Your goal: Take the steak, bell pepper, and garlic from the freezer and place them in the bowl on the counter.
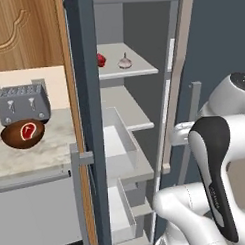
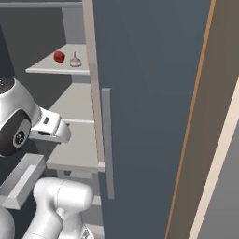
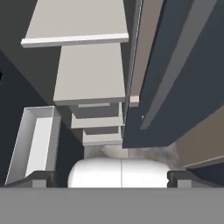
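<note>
The steak [image 1: 28, 130] lies inside the dark brown bowl [image 1: 12, 141] on the beige counter [image 1: 50, 152], in front of the toaster. The freezer [image 1: 86, 70] stands open. On its upper white shelf [image 1: 137, 69] sit the red bell pepper [image 1: 101, 59] and, just to its right, the pale garlic [image 1: 124, 61]. From the right base view the bell pepper [image 2: 59, 56] and garlic [image 2: 75, 60] sit side by side on that shelf. My gripper [image 3: 111, 178] is open and holds nothing. It looks down the freezer's lower shelves, well below the shelf with the vegetables.
A grey toaster [image 1: 24, 103] stands behind the bowl. The open freezer door [image 2: 140, 93] rises on the left of my arm. A clear bin [image 3: 35, 140] juts out from the inside of the freezer door, left of the shelves. Wooden cupboards [image 1: 21, 28] hang above the counter.
</note>
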Robot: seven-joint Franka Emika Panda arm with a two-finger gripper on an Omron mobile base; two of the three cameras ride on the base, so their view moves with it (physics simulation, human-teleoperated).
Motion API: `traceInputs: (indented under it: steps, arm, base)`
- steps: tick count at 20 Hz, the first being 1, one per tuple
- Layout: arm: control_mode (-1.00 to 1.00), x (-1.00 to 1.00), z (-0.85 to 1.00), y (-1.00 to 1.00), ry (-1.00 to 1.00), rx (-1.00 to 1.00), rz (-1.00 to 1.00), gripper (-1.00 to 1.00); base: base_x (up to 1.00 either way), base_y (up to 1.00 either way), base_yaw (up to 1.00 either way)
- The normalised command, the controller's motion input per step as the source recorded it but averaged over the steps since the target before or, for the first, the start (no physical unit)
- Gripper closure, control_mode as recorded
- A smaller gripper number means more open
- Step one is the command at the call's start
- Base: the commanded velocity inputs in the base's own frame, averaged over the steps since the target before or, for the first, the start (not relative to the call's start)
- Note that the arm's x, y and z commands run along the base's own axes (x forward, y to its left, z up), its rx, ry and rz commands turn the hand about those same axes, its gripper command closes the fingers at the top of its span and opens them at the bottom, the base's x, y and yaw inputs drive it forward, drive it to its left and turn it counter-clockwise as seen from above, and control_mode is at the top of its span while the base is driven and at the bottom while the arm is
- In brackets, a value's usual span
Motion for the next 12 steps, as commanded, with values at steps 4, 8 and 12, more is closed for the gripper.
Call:
traceInputs:
  steps: [4, 8, 12]
  arm:
    - [1.00, 0.00, 0.00, 0.00, 0.00, 0.00, 0.00, -1.00]
    - [1.00, 0.00, 0.00, 0.00, 0.00, 0.00, 0.00, -1.00]
    - [1.00, 0.00, 0.00, 0.00, 0.00, 0.00, 0.00, -1.00]
  base:
    - [0.38, 0.35, 0.00]
    - [0.29, 0.36, 0.00]
    - [0.29, 0.34, -0.01]
